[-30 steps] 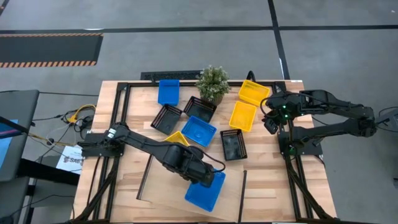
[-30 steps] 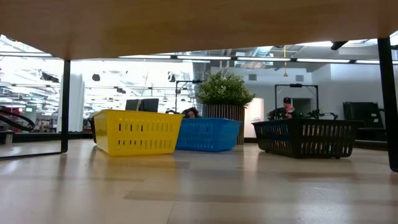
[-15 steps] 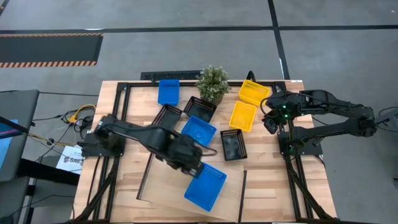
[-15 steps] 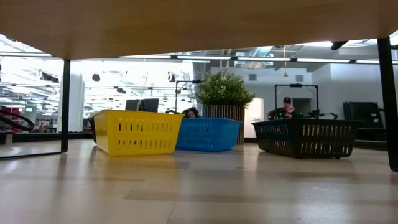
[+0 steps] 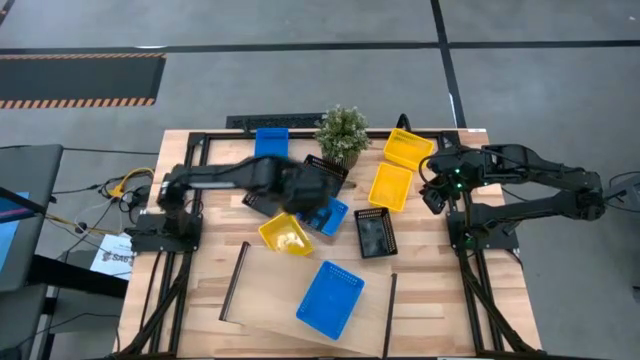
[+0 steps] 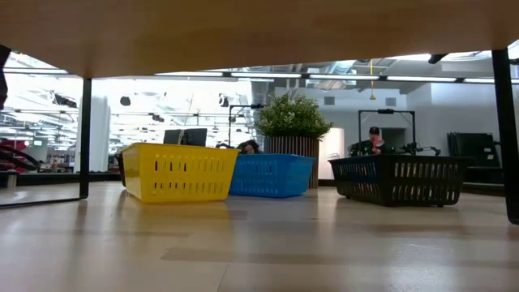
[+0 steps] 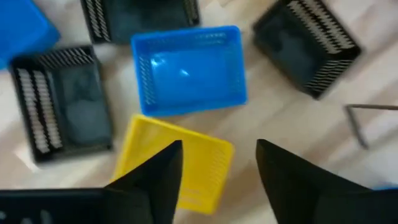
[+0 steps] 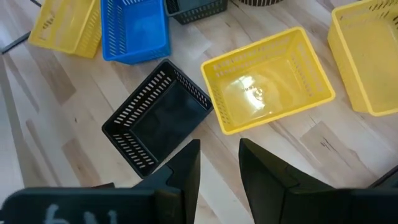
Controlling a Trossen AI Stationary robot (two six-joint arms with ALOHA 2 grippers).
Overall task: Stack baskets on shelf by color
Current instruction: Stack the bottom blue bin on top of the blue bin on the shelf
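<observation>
My left gripper (image 5: 318, 198) hangs open over the loose baskets in the middle of the table. Straight below it are a blue basket (image 7: 189, 68) and a yellow basket (image 7: 180, 165), and it touches neither. Another blue basket (image 5: 330, 298) lies on its bottom on the light-wood shelf (image 5: 265, 300) near the front edge. Black baskets (image 5: 375, 232) (image 5: 325, 170), two yellow ones (image 5: 390, 187) (image 5: 408, 148) and a blue one (image 5: 270, 145) rest on the table. My right gripper (image 5: 432, 195) waits open at the right, above bare table.
A potted green plant (image 5: 342, 130) stands at the far middle among the baskets. Thin dark rails (image 5: 235, 282) (image 5: 392, 312) edge the shelf on both sides. In the low view a yellow (image 6: 178, 172), a blue (image 6: 272, 175) and a black basket (image 6: 397, 178) stand in a row.
My left gripper has left the blue basket lying on the shelf. It has risen and swung from the shelf toward the table's far edge, and now hangs over the loose baskets in the middle. The right arm has kept still.
</observation>
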